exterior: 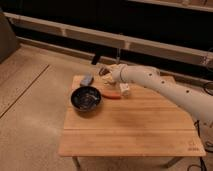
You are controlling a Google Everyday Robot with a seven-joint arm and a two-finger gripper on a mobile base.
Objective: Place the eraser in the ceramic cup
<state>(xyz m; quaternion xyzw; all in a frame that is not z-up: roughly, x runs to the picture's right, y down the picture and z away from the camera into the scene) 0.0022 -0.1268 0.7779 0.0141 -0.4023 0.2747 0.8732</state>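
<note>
My gripper (104, 71) hovers over the far edge of the wooden table (135, 127), above and left of the ceramic cup (124, 90). It is shut, and a small dark block shows at its tip, which I take for the eraser (103, 72). The cup is small and cream-white, and it stands upright just under my white forearm. No other dark block lies on the table.
A wide dark bowl (86, 98) sits at the table's left. A grey-blue flat piece (87, 80) lies behind it, and an orange elongated item (112, 96) lies between the bowl and the cup. A railing and dark wall run behind the table.
</note>
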